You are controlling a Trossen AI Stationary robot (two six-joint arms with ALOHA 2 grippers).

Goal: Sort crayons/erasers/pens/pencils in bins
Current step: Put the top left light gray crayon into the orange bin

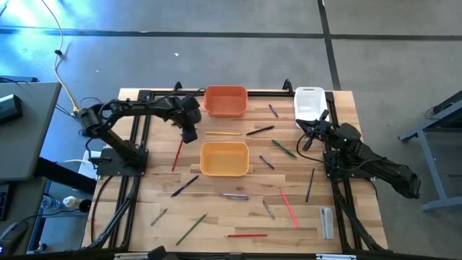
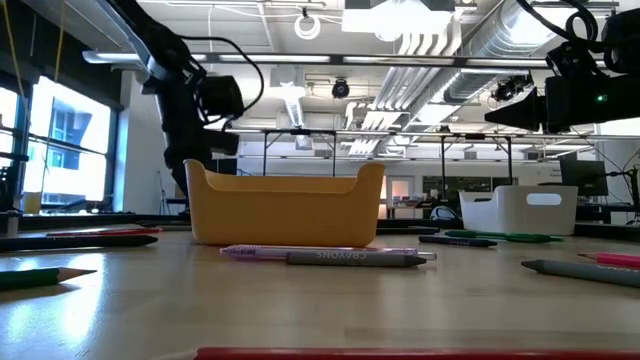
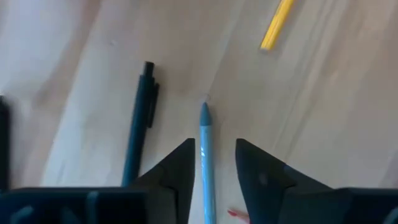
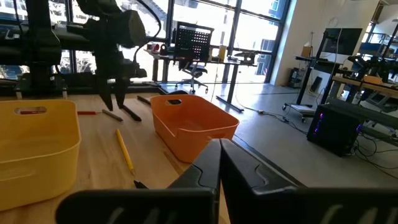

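My left gripper [image 1: 189,134] points down at the table left of the yellow pencil [image 1: 224,133], between the orange bin [image 1: 225,101] and the yellow-orange bin [image 1: 224,159]. It is open, and its fingers [image 3: 180,168] stand on either side of a grey-blue pencil [image 3: 205,149] that lies flat on the wood. A black pen [image 3: 138,124] lies beside the pencil. My right gripper [image 4: 219,163] is shut and empty, held above the table near the white bin [image 1: 309,102].
Many sticks lie scattered on the wooden table: a red one [image 1: 177,153] left of the yellow-orange bin, a black pen [image 1: 260,131], a green one [image 1: 284,149], and several more toward the near edge. A grey crayon [image 2: 355,258] lies in front of the yellow-orange bin.
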